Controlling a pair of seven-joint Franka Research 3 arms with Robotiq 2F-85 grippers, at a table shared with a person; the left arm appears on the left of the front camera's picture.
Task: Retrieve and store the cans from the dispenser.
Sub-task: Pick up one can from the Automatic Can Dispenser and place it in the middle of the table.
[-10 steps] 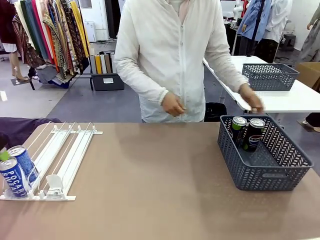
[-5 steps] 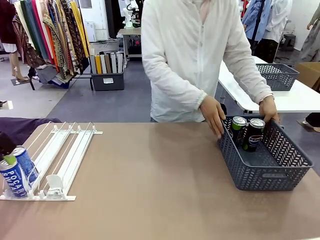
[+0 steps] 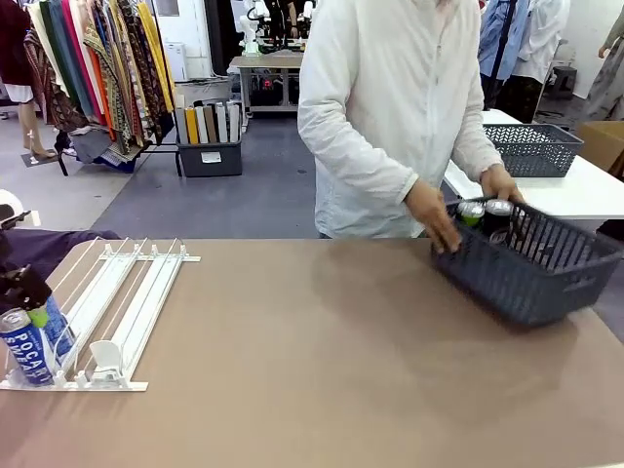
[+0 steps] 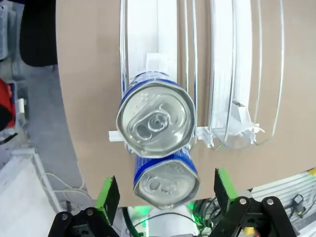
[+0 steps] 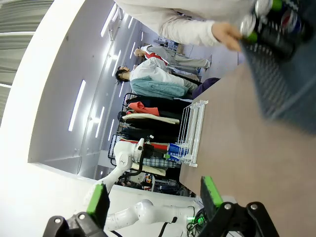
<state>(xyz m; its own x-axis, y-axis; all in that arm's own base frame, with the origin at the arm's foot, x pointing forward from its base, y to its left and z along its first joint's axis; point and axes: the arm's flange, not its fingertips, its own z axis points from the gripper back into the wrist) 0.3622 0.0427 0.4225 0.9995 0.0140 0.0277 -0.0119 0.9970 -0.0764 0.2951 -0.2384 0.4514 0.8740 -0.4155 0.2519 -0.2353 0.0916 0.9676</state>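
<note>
The person (image 3: 380,117) just lifted the basket (image 3: 526,283) at right, so the lower-left blue cans (image 3: 27,343), under the wide-open left gripper (image 4: 165,190), must wait.

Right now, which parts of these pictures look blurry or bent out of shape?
Front view: the grey basket in the person's hands is smeared by motion; the table and dispenser are crisp. Left wrist view: the blue cans have sharp tops, and the dispenser rails bow from the wide lens. Right wrist view: sideways, the basket a soft blur.
</note>
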